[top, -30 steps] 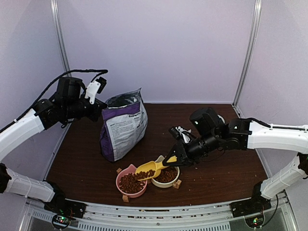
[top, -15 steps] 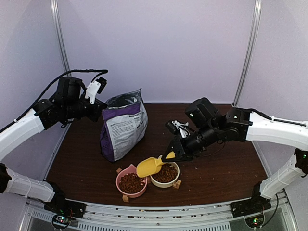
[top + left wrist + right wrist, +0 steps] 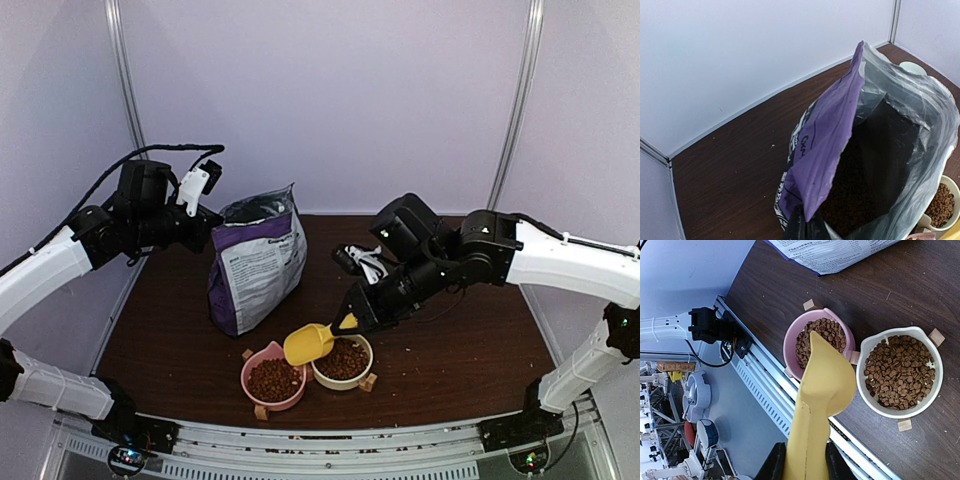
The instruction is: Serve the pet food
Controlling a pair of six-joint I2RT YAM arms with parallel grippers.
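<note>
The pet food is brown kibble, heaped in a pink bowl and a cream bowl near the table's front edge. More kibble lies dark inside the open purple bag. My right gripper is shut on the handle of a yellow scoop. The scoop is turned underside up, with its tip over the pink bowl's rim. My left gripper is shut on the bag's top edge and holds its mouth open.
Small wooden tabs stick out beside the bowls. A slotted metal rail runs along the table's front edge just beyond the bowls. Lilac walls close in the back and sides.
The scoop, which lay tilted with kibble over the pink bowl, has rolled over and now shows its underside. My right arm has shifted a little left and back. The left arm has not moved.
</note>
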